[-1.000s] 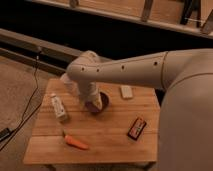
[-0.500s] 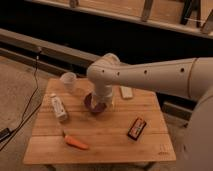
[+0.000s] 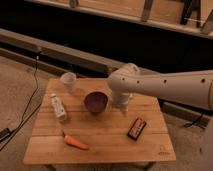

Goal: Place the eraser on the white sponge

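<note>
The eraser, a flat block with a red-orange patterned face and black edges, lies on the right part of the wooden table. The white arm reaches in from the right and bends above the table's back edge. My gripper hangs below that bend, just right of the dark bowl and well behind the eraser. It stands open and holds nothing. The white sponge is hidden behind the arm.
A white cup stands at the back left and a white bottle lies on the left. An orange carrot lies near the front edge. A black cable trails over the floor to the left.
The arm has swung to the right across the back of the table, uncovering the cup and bowl and now covering the white sponge. The objects on the table have not moved.
</note>
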You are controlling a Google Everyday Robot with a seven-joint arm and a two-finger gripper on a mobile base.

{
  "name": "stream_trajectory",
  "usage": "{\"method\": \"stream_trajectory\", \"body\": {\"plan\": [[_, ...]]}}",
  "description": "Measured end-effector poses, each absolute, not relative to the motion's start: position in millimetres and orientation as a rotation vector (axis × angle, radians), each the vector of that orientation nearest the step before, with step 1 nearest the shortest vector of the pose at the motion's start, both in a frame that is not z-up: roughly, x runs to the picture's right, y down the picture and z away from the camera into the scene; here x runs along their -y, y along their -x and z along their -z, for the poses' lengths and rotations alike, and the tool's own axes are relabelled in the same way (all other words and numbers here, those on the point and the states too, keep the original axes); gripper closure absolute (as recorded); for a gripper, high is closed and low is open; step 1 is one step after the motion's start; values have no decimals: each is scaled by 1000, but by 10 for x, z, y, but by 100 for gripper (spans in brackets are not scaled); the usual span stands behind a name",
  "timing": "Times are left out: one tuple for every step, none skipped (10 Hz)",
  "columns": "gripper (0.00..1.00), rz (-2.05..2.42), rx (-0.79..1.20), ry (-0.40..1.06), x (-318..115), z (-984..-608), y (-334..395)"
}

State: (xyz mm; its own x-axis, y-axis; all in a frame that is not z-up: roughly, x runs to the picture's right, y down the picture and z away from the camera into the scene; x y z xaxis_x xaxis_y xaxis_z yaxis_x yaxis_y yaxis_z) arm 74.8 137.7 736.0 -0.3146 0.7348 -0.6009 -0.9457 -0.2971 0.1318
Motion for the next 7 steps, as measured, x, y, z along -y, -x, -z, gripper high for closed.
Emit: {"method": "stream_trajectory", "body": {"plan": [[35,-1876,-574,524,-1450,-7419,-874],[35,-1929,-578,523,-1535,-7515,-1065],[35,-1963,-578,524,-1579,-7578,-1177],[35,-1984,-580,530,-1636,-7673,-1289],[35,-1994,-579,532,-1661,-7739,-1354],[35,-1998,-581,541,-1701,-7870,-1425],[35,-1994,-588,546,-1729,-7943,-1460]]}}
